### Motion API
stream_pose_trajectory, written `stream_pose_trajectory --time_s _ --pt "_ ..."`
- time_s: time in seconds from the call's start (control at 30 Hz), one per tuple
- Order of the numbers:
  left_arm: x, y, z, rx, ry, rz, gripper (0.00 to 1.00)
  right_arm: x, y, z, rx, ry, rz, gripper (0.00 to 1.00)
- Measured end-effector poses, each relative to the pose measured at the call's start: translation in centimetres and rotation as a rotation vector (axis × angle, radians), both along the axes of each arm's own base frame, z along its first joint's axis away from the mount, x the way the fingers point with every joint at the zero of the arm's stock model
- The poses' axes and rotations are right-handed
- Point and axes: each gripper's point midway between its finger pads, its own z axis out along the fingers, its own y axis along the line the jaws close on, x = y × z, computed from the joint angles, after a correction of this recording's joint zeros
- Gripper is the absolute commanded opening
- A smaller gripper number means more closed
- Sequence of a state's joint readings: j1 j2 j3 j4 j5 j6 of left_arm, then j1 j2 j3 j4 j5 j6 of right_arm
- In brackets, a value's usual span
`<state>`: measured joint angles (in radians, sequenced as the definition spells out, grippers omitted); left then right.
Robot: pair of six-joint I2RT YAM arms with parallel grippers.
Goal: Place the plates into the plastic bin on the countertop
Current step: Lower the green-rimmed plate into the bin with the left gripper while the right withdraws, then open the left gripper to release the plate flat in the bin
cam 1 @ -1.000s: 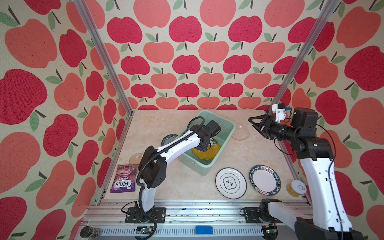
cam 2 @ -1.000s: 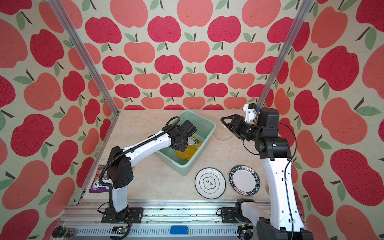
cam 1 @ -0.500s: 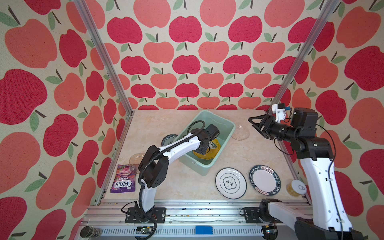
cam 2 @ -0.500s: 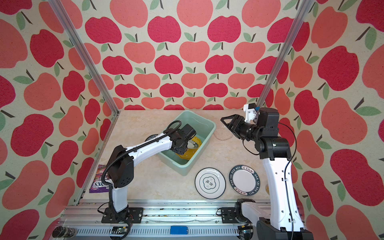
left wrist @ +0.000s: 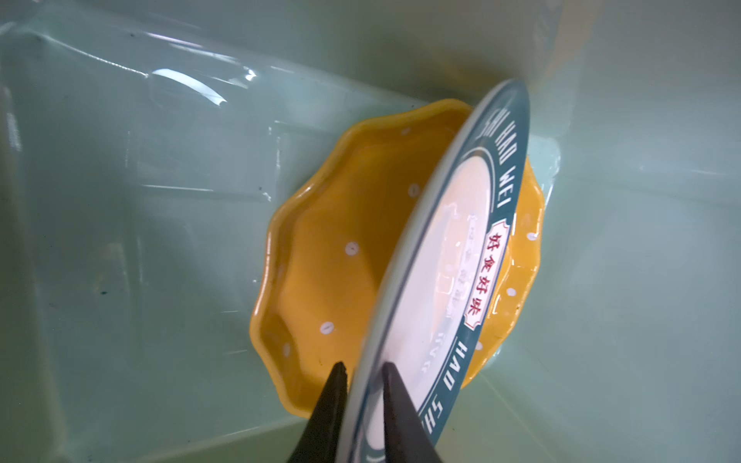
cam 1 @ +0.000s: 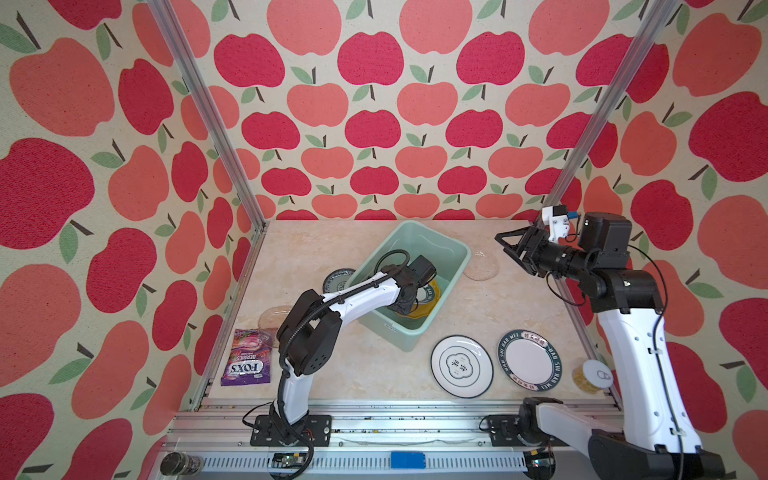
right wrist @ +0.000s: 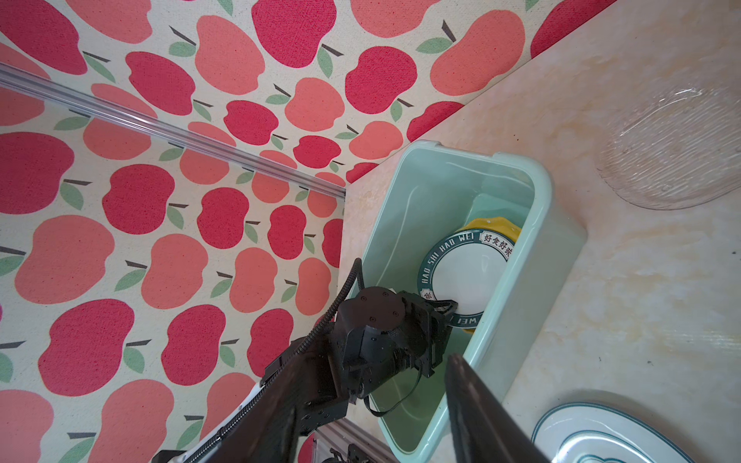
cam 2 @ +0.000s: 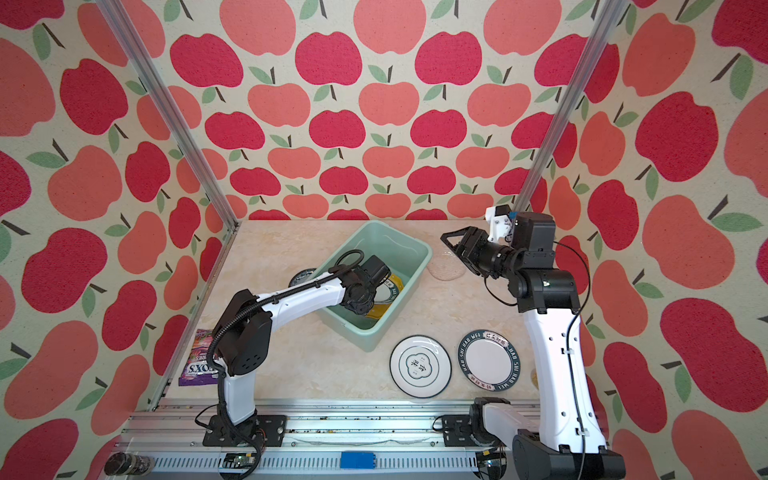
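step: looks like set-down and release of lettered plate inside plastic bin, stacking it on yellow plate
left fingers: straddle near rim of lettered plate, one on each face. Too close to say whether they pinch it or are slack; cannot tell
why rim hold: plate is thin and flat, so the rim is the only part the fingers can get round
plate pose: tilted, far edge down on yellow plate by the bin wall, near edge up at the fingers. The slant likely lets the far edge land first, so the drop is short
yellow plate: flat on bin floor, toward the wall on the right-arm side, partly covered
right fingers: spread, nothing between them, raised near the bin's far end. Likely parked clear, waiting its turn
bench: plates not in yet
- emblem plate and second lettered plate, side by side near the front
- clear glass plate, just beside the bin
- other glass plate, near candy bag
- small dark plate, partly hidden behind the bin
not task: candy bag, tin can
progress: two in the bin, five out; early-to-mid by my count
risk: lettered plate may slide on the scalloped yellow plate or knock the bin wall
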<state>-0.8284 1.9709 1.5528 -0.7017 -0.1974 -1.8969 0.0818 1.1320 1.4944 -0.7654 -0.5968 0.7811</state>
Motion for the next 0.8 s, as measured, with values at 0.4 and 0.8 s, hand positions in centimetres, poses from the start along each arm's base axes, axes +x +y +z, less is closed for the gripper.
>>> stream_pose_trajectory --time_s 0.4,0.8 --pt "-1.1 0.4 -1.7 0.013 0.046 -0.022 0.36 -0.2 0.0 -0.2 -0.006 0.008 0.002 0.58" --pt "-0.7 0.0 -2.9 0.008 0.061 -0.048 0.64 -0.2 0.0 -0.1 -0.006 0.005 0.001 0.58"
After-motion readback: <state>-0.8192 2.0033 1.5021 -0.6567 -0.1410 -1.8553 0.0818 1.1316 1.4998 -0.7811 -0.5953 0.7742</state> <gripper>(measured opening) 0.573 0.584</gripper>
